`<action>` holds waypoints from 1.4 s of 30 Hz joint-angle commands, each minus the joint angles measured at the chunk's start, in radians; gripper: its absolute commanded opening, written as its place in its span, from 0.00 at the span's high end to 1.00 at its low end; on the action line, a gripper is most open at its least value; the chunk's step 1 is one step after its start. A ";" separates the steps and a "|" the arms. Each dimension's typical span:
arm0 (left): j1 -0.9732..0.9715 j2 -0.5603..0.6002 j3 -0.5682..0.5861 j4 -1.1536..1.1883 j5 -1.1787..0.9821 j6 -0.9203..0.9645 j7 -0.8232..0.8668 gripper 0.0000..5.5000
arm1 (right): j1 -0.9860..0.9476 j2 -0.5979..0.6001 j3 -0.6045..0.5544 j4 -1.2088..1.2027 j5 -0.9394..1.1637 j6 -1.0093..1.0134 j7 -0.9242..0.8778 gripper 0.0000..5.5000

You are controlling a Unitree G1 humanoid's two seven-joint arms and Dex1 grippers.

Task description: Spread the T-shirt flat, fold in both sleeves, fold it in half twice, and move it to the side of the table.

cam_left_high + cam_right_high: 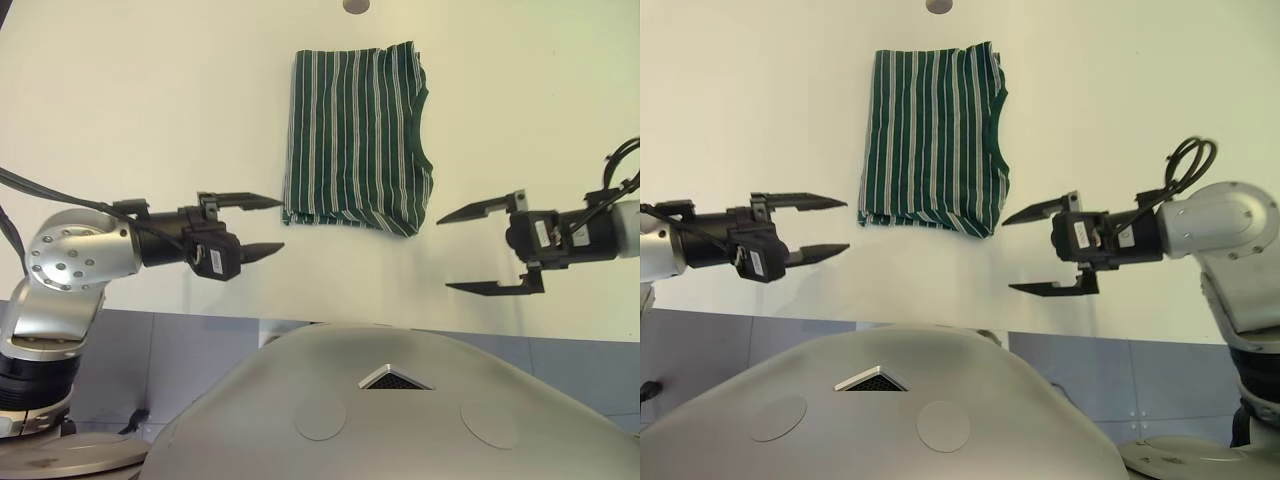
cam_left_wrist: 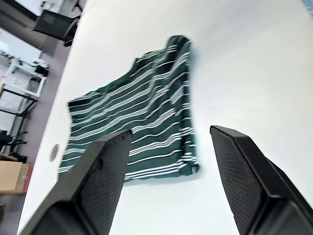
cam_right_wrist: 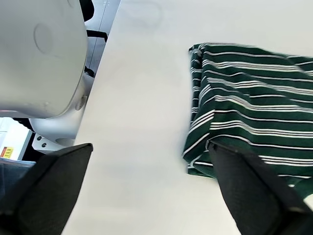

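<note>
On the white table (image 1: 120, 120), centred ahead of the robot, lies the green striped T-shirt (image 1: 358, 135), apparently already folded into a compact rectangle. The left gripper (image 1: 280, 224) and right gripper (image 1: 443, 254) hover beside its near corners, fingers spread, holding nothing. Moving it well probably means pinching all layers evenly. Its long axis and stripes run away from the robot
</note>
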 commanded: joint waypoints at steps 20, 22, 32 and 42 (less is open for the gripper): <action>-0.179 -0.070 -0.138 0.480 0.403 -0.415 0.343 0.17 | -0.084 0.158 0.255 0.260 -0.423 -0.290 -0.316 0.20; -0.193 -0.073 -0.154 0.503 0.428 -0.436 0.373 0.17 | -0.095 0.153 0.265 0.289 -0.453 -0.317 -0.335 0.20; -0.258 -0.084 -0.202 0.554 0.473 -0.450 0.451 0.17 | -0.159 0.163 0.298 0.350 -0.493 -0.358 -0.368 0.50; -0.282 -0.076 -0.258 0.558 0.502 -0.461 0.465 0.36 | -0.175 0.199 0.317 0.361 -0.466 -0.343 -0.375 0.86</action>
